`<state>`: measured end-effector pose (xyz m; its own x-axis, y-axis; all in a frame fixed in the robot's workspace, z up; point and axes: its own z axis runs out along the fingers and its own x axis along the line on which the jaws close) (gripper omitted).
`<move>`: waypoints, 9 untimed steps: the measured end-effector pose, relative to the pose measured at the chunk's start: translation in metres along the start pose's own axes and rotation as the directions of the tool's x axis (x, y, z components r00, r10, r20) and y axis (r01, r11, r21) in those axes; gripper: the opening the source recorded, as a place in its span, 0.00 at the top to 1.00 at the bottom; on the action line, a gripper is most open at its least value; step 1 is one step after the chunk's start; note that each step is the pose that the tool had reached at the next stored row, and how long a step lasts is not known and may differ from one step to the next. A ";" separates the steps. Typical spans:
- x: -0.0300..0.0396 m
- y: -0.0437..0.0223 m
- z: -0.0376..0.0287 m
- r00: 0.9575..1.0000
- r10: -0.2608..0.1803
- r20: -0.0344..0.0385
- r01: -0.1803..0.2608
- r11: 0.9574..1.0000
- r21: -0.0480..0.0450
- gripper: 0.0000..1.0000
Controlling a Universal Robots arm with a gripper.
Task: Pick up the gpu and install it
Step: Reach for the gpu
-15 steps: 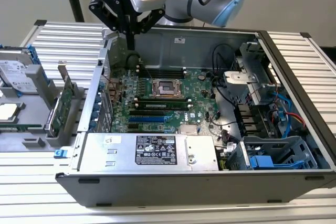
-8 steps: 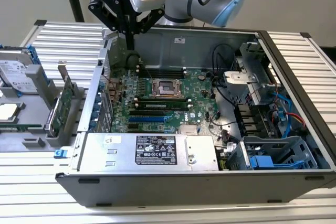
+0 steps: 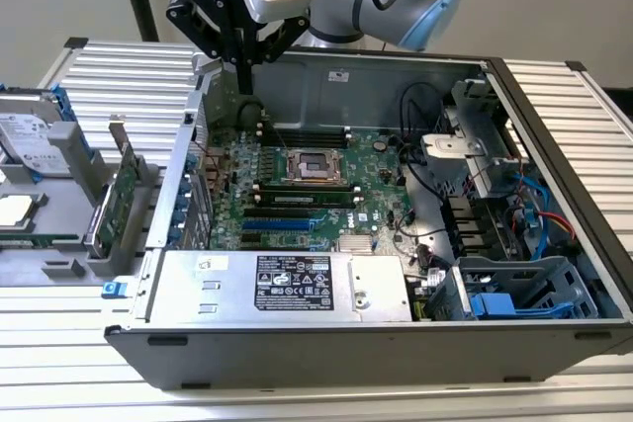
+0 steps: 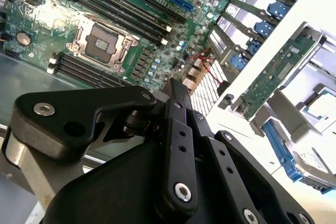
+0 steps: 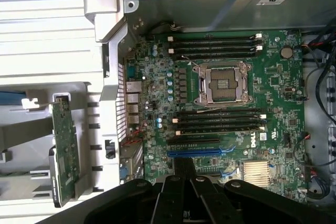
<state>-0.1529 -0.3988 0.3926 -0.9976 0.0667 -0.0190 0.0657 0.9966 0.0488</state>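
My tool (image 3: 243, 84) hangs over the far corner of the open case (image 3: 396, 71), on the exterior view's left side, high above the motherboard (image 3: 376, 160). Its jaws look pressed together with nothing between them, though I judge that mostly from the second wrist view, where the fingers (image 4: 176, 93) appear to meet in one narrow black bar.

The gpu (image 3: 117, 200) is not in hand. It stands on its long edge in a gray holder (image 3: 91, 170) on the ribbed counter (image 3: 119, 76), outside the case wall. From the tool it lies toward the exterior view's left and nearer the camera, with the wall between them. Its long axis runs near to far, roughly parallel to that wall, green face turned toward the case.

In the first wrist view the gpu (image 5: 65, 153) sits well apart from the tool (image 5: 184, 163), and the blue slot (image 5: 194, 152) on the board is bare.
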 end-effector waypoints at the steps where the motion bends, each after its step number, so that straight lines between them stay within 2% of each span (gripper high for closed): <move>1: 0.0000 0.0000 0.0000 1.000 0.000 0.000 0.000 1.000 0.000 1.00; 9: 0.0014 -0.0001 0.0000 1.000 0.000 0.000 0.000 1.000 0.000 1.00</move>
<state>-0.1543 -0.3988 0.3926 -0.9976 0.0668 -0.0190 0.0658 0.9966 0.0488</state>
